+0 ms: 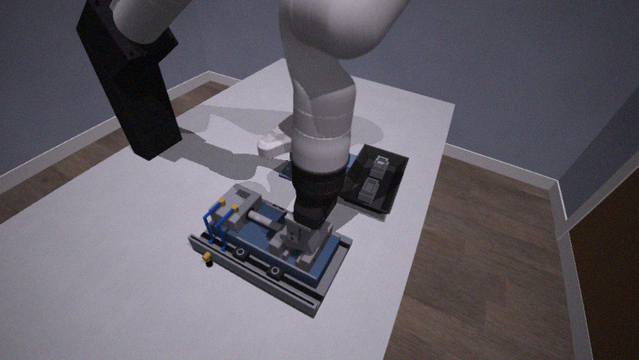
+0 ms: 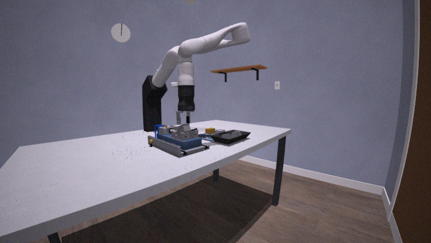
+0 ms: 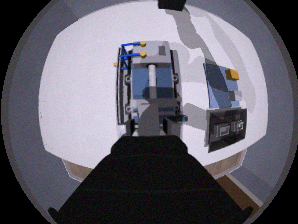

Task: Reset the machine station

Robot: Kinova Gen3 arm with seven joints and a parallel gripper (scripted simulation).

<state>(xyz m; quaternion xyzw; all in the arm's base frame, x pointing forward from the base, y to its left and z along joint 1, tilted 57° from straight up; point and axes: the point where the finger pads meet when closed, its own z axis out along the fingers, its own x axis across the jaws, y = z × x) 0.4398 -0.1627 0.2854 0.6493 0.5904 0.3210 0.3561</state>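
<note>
The vise stands on a blue base near the table's front edge, and it also shows in the wrist view. Its end block with blue hoses is on the left and the fixed jaw on the right. My gripper is open and empty. It points straight down just above the gap between the jaws, as the exterior view also shows. My wrist hides what lies in that gap. The black outfeed tray holds two finished parts, pocket up. A yellow brass blank sits on the infeed plate.
The black arm base column rises at the back left. A grooved rail with a yellow knob runs along the front of the vise. The tray lies close to the table's right edge. My arm hides most of the infeed plate in the top view.
</note>
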